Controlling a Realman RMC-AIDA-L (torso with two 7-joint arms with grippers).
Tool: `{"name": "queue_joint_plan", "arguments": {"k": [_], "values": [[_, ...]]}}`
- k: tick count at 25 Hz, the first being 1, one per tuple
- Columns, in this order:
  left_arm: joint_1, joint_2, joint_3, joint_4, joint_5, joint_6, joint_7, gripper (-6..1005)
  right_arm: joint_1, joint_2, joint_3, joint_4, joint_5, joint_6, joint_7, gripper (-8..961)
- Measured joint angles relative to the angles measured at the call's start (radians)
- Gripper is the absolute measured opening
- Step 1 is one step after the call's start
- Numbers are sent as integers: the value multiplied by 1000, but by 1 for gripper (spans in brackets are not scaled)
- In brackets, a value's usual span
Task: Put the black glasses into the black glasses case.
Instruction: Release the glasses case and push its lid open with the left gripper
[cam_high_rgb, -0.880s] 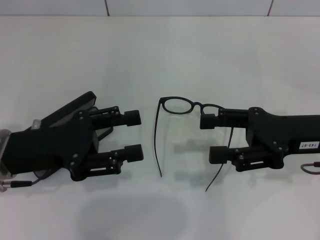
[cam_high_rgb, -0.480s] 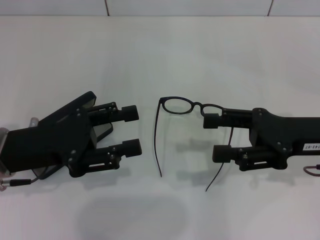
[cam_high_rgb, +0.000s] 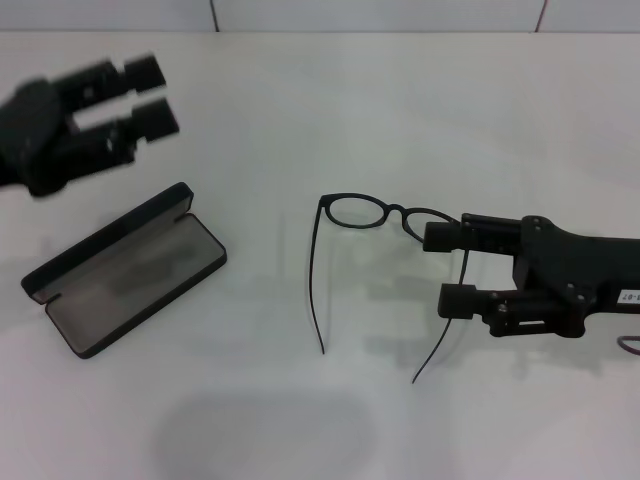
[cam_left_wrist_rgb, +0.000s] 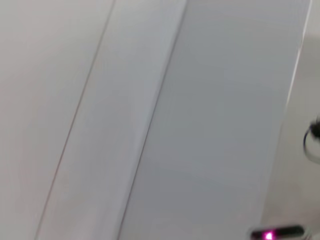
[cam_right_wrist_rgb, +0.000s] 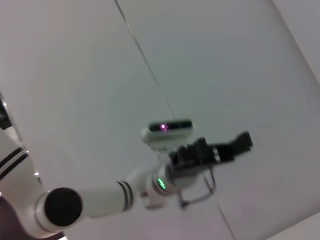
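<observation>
My right end effector (cam_high_rgb: 446, 268) is spread high above the black glasses (cam_high_rgb: 372, 262) lying mid-desk; I'd pinch the lens frame gently. Black glasses case (cam_high_rgb: 125, 268) sits open leftward, left end effector (cam_high_rgb: 150, 95) spread, raised.

Look at the black glasses (cam_high_rgb: 365, 213) below the right gripper (cam_high_rgb: 445, 268): the frame looks like thin, smooth black wire, and the lenses are clear like glass. The right gripper looks like hard black plastic, matt, not shiny. Far off to its side lies the black glasses case (cam_high_rgb: 125, 269). Its shell looks hard and smooth, and its inside looks soft and dull grey, like cloth. You see the table (cam_high_rgb: 330, 110) under them is white, smooth and matt.
</observation>
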Motion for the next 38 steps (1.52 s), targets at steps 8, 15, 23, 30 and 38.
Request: {"name": "queue_joint_plan", "arguments": {"k": [8,15,23,30,38], "values": [[-10,-38,162,749,443,-140,-499,703,-11,9,25,-5,-7,38,-5,801],[-21,-42,474,917,870,-201,-730,700,-11,17,25,-5,-7,69,-7,800],[-32,-42,566,849,992,-271,-754,673,-14,13,25,-1,-5,65,-14,800],[-66,-41,600,722,1101,-316,-748,629,-21,12,25,1,-1,67,-22,799],[-77,-41,697,692,1205,-343,-752,579,-25,13,26,1,1,71,-28,800]]}}
